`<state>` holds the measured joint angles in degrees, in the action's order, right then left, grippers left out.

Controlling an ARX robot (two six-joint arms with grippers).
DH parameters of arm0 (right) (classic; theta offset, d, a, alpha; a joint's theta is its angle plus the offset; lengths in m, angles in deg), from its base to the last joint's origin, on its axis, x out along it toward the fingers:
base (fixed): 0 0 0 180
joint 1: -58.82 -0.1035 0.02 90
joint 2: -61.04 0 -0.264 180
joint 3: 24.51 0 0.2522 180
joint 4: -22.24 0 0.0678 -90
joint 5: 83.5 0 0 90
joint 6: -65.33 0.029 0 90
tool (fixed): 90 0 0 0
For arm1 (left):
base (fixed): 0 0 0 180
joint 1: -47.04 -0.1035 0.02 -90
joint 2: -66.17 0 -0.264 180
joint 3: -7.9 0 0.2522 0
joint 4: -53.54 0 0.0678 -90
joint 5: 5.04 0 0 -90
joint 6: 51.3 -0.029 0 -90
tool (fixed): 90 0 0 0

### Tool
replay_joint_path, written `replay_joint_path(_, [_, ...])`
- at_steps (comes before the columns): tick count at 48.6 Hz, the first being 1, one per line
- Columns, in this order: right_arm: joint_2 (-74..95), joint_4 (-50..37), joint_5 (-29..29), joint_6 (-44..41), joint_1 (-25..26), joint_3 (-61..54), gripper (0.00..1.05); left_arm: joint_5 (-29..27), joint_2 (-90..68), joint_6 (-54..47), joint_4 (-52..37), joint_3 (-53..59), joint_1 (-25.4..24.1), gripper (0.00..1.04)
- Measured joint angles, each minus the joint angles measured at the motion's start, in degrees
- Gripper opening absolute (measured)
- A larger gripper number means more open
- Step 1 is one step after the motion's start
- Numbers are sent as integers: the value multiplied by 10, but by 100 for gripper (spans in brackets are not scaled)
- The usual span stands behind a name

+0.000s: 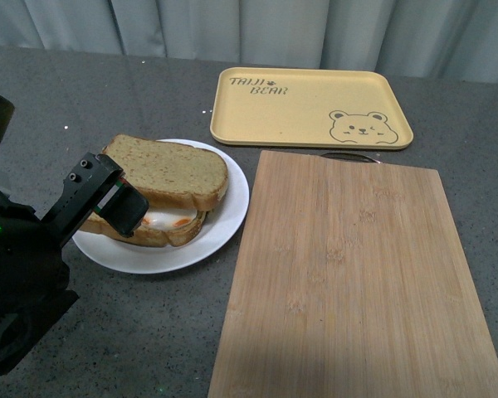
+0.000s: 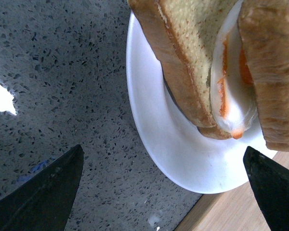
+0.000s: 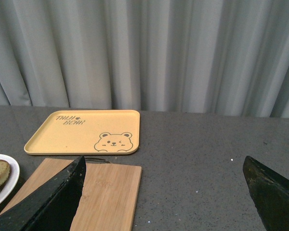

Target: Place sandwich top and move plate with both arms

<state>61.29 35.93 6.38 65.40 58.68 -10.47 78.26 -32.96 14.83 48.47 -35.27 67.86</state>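
The top (image 1: 170,170) is lying on the egg slice (image 1: 159,236) on the plate (image 1: 133,255), at 9 o'clock from the board (image 1: 357,274). The tray (image 1: 311,108) is sitting at the board's 12. The left pincer (image 1: 123,207) is hovering at the plate's 9 o'clock side, fingers apart and empty. The right pincer (image 3: 164,161) is gaping too, holding nothing, above the desk (image 3: 207,144).

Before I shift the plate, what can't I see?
Front view: the left end effector and arm cover part of the plate rim; the right arm is out of frame.
Left wrist view: the sandwich top is cut off by the edge; the egg is mostly hidden between slices.
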Motion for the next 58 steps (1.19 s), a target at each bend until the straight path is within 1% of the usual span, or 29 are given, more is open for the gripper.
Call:
replay_joint_path(7, [0,0,0,0,0,0,95,0,-24,14,-5,-13,0,98])
replay_joint_path(10, [0,0,0,0,0,0,95,1,-32,19,-9,-17,1,92])
replay_joint_path(12, [0,0,0,0,0,0,95,1,-39,21,-11,-21,2,86])
replay_joint_path(16, [0,0,0,0,0,0,95,2,-61,32,-12,-31,3,72])
replay_joint_path(20, [0,0,0,0,0,0,95,3,-89,48,-12,-40,1,54])
replay_joint_path(23, [0,0,0,0,0,0,95,4,-100,56,-16,-46,-2,44])
replay_joint_path(24, [0,0,0,0,0,0,95,5,-103,58,-19,-48,-3,38])
replay_joint_path(25, [0,0,0,0,0,0,95,4,-104,58,-19,-49,-4,36])
replay_joint_path(30, [0,0,0,0,0,0,95,8,-108,74,-30,-46,-17,19])
replay_joint_path(34, [0,0,0,0,0,0,95,23,-100,84,-54,-38,-30,10])
replay_joint_path(40, [0,0,0,0,0,0,95,37,-89,99,-82,-22,-32,5])
replay_joint_path(44, [0,0,0,0,0,0,95,46,-83,116,-117,-5,-34,5])
replay_joint_path(53, [0,0,0,0,0,0,95,74,-85,142,-266,47,-35,4])
replay_joint_path(58, [0,0,0,0,0,0,95,79,-85,143,-323,59,-41,4])
